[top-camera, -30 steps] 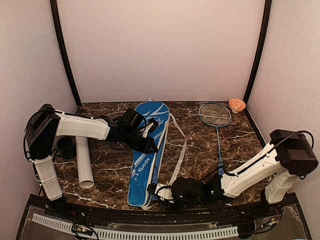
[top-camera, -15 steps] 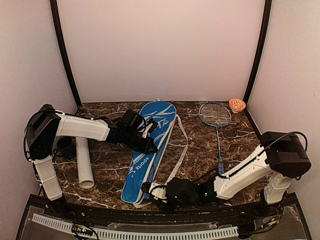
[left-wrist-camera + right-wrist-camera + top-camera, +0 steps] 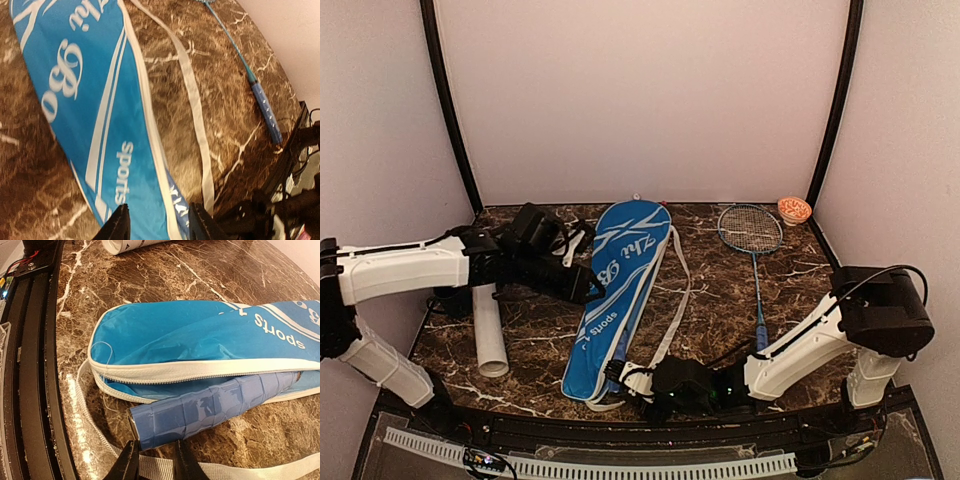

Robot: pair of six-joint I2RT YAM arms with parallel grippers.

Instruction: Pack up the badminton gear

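The blue racket cover [image 3: 617,290] with white lettering lies slanted mid-table, and its white strap [image 3: 675,320] trails along its right side. A blue racket handle [image 3: 210,407] sticks out of the cover's open zip [image 3: 200,371] at the near end. My right gripper [image 3: 155,462] is closed on the butt of that handle, at the cover's near end [image 3: 620,378]. My left gripper [image 3: 584,290] hovers open and empty over the cover's left edge [image 3: 100,125]. The second racket [image 3: 752,235] lies at the back right. The long white tube [image 3: 488,335] lies at the left. No shuttlecocks show.
A small orange-patterned bowl [image 3: 794,209] sits in the back right corner. A black cup [image 3: 448,296] stands beside the tube, partly behind my left arm. The black front rail [image 3: 30,365] runs close to the cover's near end.
My right gripper has moved left with the handle, swinging the cover's near end left and its far end right. My left arm has drawn back to the left, off the cover.
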